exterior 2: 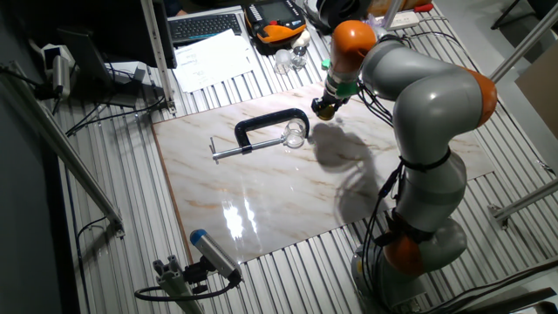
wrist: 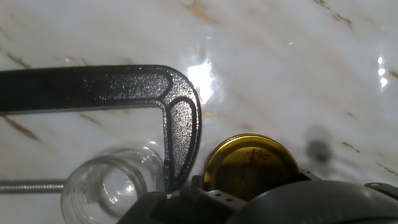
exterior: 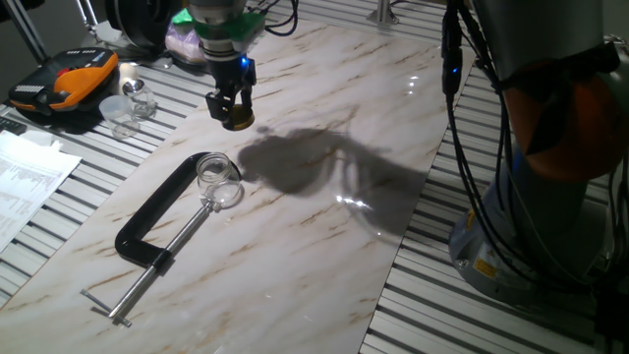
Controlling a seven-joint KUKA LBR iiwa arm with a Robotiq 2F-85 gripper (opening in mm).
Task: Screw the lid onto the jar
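The claw (exterior: pixel 236 116) hangs in the air above the marble board (exterior: pixel 324 246), w/ the gold lid (exterior: pixel 239 121) pinched flat between its two fingers, closed on the lid's rim. It sits over the board's far-left part in one fixed view, near the far edge, and clear of the surface; its shadow falls on the marble to the right of it.

The jar (exterior: pixel 218 173) stands upright on the board, mouth open, nearer the left edge and well below the claw. It's held in a black C-clamp (exterior: pixel 157 221): the clamp's curved end wraps behind the jar and the screw rod (exterior: pixel 162 265) w/ its pad presses the jar from the front-left side. The clamp lies flat on the marble, running diagonally toward the front-left corner.

Hand view: lid (wrist: pixel 250 167) seen from its inner side, gold w/ a raised rim, just right of the clamp's jaw (wrist: pixel 180 134); jar (wrist: pixel 112 185) is just left of that jaw, touching it. Lid and jar aren't aligned – clamp arm sits between them in this view.

Other fixed view: arm (exterior 2: pixel 427 113) reaches over the board's far edge; lid (exterior 2: pixel 324 111) is to the right of the jar (exterior 2: pixel 295 133), apart from it.

Off the board, on the slatted table (exterior: pixel 69 187): an orange-black case (exterior: pixel 64 84), clear cups (exterior: pixel 126 106), papers (exterior: pixel 25 182).
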